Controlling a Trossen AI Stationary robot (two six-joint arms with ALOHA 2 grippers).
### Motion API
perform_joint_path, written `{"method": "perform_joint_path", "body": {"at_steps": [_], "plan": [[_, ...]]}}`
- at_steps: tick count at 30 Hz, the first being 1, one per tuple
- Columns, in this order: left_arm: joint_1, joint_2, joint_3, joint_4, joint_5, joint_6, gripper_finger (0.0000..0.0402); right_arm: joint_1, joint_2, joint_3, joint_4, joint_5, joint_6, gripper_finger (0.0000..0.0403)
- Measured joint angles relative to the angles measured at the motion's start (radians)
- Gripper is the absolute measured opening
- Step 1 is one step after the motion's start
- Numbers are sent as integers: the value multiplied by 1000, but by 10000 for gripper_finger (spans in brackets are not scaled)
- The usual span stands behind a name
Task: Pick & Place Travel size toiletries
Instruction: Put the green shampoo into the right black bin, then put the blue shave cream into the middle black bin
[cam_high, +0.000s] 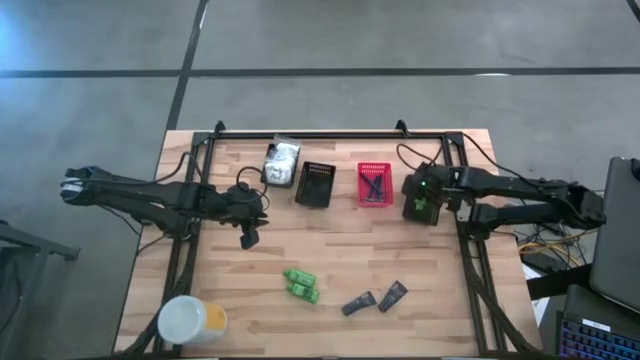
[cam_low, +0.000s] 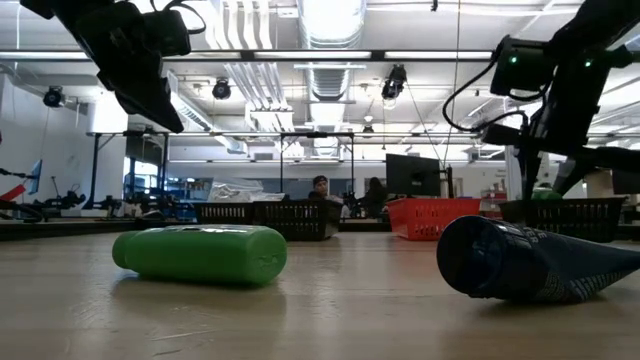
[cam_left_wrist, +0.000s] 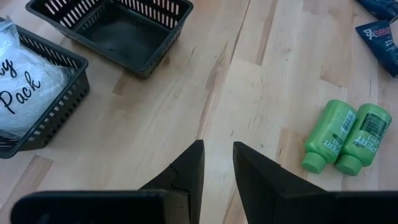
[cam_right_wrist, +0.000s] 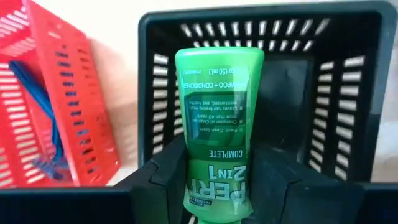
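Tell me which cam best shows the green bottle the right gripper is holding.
Right wrist view: the green bottle fills the frame between the right gripper fingers, label readable, above a black basket. The high view shows only a green patch under the wrist. The low view barely shows it. The left wrist view doesn't show it.

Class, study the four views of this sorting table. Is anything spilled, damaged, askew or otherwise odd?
Nothing spilled or damaged. Two green bottles and two dark tubes lie loose on the table, unsorted. The right gripper holds a green bottle over a black basket. The left gripper hangs empty.
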Motion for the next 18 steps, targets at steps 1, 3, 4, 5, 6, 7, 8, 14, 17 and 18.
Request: {"method": "perform_joint_path", "body": {"at_steps": [1,3,4,5,6,7,8,14,17,18], "plan": [[0,0,0,0,0,0,90,-10,0,-5,16,-1,-11,128],[0,0,0,0,0,0,90,-21,0,-11,49,-3,-38,126],[0,0,0,0,0,0,90,-24,0,-11,66,-3,-52,126],[0,0,0,0,0,0,90,-26,1,-12,85,-3,-60,127],[0,0,0,0,0,0,90,-27,1,-12,102,-2,-69,130],[0,0,0,0,0,0,90,-28,1,-12,113,-2,-76,134],[0,0,0,0,0,0,90,-31,1,-11,119,1,-82,140],[0,0,0,0,0,1,90,-33,1,-15,103,16,-84,188],[0,0,0,0,0,1,90,-33,1,-15,107,18,-81,207],[0,0,0,0,0,1,90,-33,1,-15,109,21,-81,211]]}}
